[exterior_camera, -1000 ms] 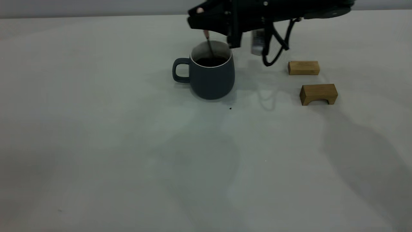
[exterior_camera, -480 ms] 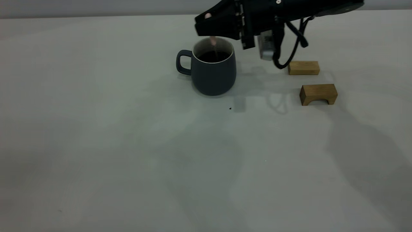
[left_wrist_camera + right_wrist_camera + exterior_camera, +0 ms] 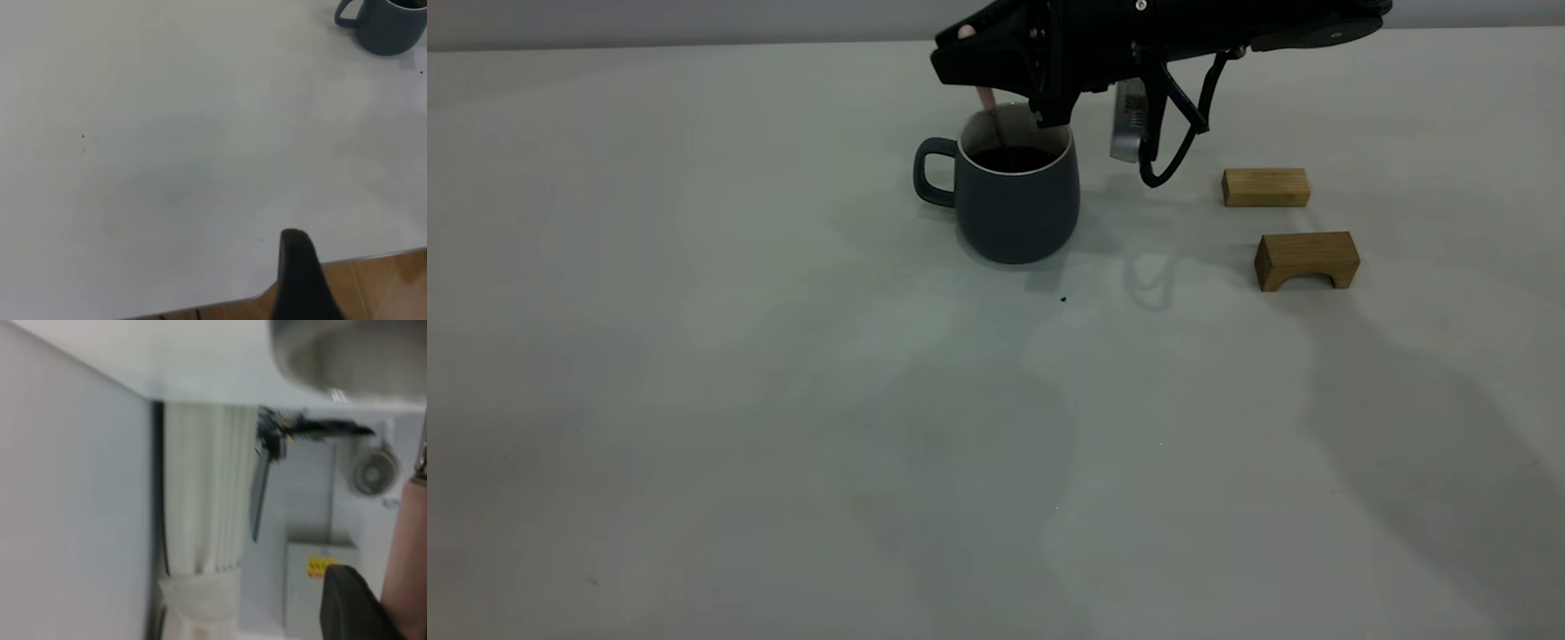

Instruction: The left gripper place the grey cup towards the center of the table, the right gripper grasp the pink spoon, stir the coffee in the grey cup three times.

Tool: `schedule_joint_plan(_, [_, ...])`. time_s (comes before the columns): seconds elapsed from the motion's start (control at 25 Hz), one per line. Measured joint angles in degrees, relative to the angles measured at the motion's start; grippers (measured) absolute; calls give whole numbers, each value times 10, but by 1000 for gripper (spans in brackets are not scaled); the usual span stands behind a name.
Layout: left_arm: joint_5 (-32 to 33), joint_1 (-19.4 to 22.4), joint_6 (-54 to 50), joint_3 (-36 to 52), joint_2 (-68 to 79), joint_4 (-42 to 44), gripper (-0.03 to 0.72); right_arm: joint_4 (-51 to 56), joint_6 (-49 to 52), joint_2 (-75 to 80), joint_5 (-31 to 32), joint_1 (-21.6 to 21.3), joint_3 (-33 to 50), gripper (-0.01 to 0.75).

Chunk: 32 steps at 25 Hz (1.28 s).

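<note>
The grey cup point(image 3: 1016, 197) stands upright at the table's point(image 3: 783, 373) far middle, handle to the left, with dark coffee point(image 3: 1011, 159) inside. My right gripper point(image 3: 969, 64) hovers just above its rim, shut on the pink spoon point(image 3: 986, 98). The spoon hangs down at the cup's left inner side with its lower end in the coffee. In the right wrist view the pink handle point(image 3: 408, 553) lies against a dark finger point(image 3: 348, 605), below the cup's rim point(image 3: 347, 367). My left gripper point(image 3: 303, 280) sits far off over the table's edge, with the cup point(image 3: 390, 27) in the distance.
Two wooden blocks lie right of the cup: a flat one point(image 3: 1265, 187) and an arched one point(image 3: 1306, 259). A dark speck point(image 3: 1063, 299) marks the table in front of the cup. The table edge and brown floor point(image 3: 373, 287) show beside the left gripper.
The right gripper swung right, then back left, carrying the spoon round inside the cup. The cup shifted slightly back and to the right early on.
</note>
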Motion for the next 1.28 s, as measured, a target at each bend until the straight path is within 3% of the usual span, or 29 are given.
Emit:
schedule_joint_plan(0.28, [0, 0, 0, 0, 0, 0, 519, -1, -1, 0, -10, -17, 0, 124])
schedule_joint_plan(0.52, [0, 0, 0, 0, 0, 0, 519, -67, -1, 0, 100, -43, 0, 144])
schedule_joint_plan(0.6, [0, 0, 0, 0, 0, 0, 519, -85, -1, 0, 111, -54, 0, 198])
schedule_joint_plan(0.84, [0, 0, 0, 0, 0, 0, 519, -152, -36, -3, 114, -59, 0, 558])
schedule_joint_plan(0.96, [0, 0, 0, 0, 0, 0, 519, -248, -121, -23, 115, -59, 0, 677])
schedule_joint_plan(1.04, [0, 0, 0, 0, 0, 0, 519, -344, -188, -50, 118, -59, 0, 700])
schedule_joint_plan(1.16, [0, 0, 0, 0, 0, 0, 519, -500, -255, -98, 127, -59, 0, 683])
schedule_joint_plan(1.28, [0, 0, 0, 0, 0, 0, 519, -680, -291, -155, 132, -58, 0, 609])
